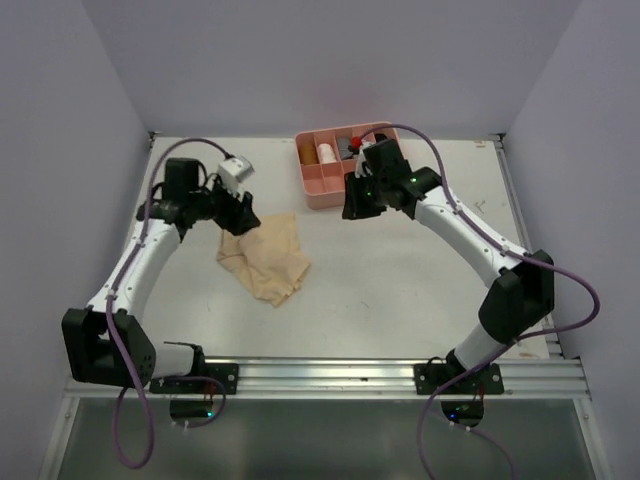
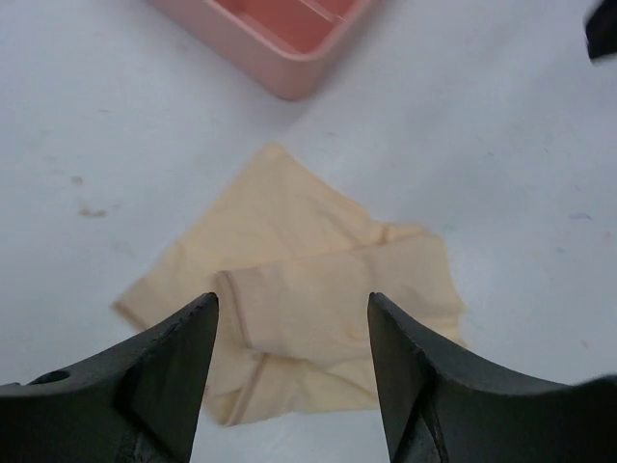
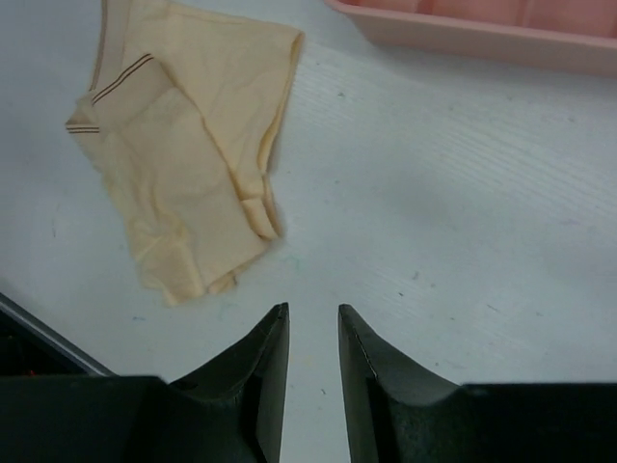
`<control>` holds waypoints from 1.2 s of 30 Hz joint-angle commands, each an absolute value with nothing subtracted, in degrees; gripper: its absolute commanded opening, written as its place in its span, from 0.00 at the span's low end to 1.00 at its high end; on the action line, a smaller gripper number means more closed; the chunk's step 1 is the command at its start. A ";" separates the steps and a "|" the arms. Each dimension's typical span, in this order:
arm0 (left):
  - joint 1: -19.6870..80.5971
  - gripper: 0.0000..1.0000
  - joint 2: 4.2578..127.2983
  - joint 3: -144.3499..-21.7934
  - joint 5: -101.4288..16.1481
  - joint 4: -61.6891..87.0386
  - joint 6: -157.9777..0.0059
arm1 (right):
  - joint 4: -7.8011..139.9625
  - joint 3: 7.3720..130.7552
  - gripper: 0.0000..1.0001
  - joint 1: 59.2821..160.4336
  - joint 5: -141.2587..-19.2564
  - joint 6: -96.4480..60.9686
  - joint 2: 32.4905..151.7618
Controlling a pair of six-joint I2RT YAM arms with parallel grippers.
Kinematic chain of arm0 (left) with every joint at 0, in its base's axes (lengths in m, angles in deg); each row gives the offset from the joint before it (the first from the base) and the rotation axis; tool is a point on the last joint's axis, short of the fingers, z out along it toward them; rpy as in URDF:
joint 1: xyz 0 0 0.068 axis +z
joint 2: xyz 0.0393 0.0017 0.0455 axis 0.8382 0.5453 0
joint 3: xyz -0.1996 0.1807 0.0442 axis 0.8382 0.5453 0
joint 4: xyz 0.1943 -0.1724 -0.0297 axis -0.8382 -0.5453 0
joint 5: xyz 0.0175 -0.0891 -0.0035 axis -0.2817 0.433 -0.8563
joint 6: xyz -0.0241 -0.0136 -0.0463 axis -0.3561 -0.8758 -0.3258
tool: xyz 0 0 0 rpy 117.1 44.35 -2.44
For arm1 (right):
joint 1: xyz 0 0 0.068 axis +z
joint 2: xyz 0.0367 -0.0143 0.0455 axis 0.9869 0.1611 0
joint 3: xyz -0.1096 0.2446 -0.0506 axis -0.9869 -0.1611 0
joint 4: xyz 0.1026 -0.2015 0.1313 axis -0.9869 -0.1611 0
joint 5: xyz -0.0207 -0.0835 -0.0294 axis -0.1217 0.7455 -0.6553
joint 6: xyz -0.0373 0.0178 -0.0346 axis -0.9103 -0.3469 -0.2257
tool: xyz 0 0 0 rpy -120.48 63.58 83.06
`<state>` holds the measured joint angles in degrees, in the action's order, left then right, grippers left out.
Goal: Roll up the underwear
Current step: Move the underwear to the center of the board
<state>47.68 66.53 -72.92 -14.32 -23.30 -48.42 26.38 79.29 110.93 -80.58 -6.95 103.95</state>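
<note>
the pink tray holds a pink-and-cream roll in one compartment and a dark item in the next

the left gripper, jaws wide apart and empty, hovers over the tan underwear, which lies crumpled on the table near the tray

the right gripper, jaws a slim gap apart, holds nothing

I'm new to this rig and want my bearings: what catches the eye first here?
A pale tan cloth garment lies rumpled and unrolled on the white table, left of centre, with the open left gripper over its far-left edge. Farther back sits a pink plastic divided tray, the right gripper empty by its near wall.
</note>
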 commanded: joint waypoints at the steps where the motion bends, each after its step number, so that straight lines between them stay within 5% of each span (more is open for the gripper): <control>1: 56.77 0.67 65.42 -77.26 -14.59 -17.91 -56.59 | 30.98 83.58 0.32 117.10 -78.78 -2.67 107.36; 8: 67.39 0.71 72.98 -77.08 -16.63 -18.70 -56.68 | 25.91 108.70 0.45 128.79 -72.80 -3.01 128.97; 14: 72.76 0.73 79.49 -79.10 -11.45 -21.68 -53.71 | 19.30 132.98 0.65 131.88 -70.51 -2.24 148.93; 36: 76.90 0.74 82.31 -77.61 -9.68 -23.97 -50.27 | 35.56 126.85 0.58 131.88 -75.16 -6.45 159.32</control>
<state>76.09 82.07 -77.31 -11.66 -23.47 -50.67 33.25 126.02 131.80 -73.79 -5.22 158.94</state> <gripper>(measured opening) 0.736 0.586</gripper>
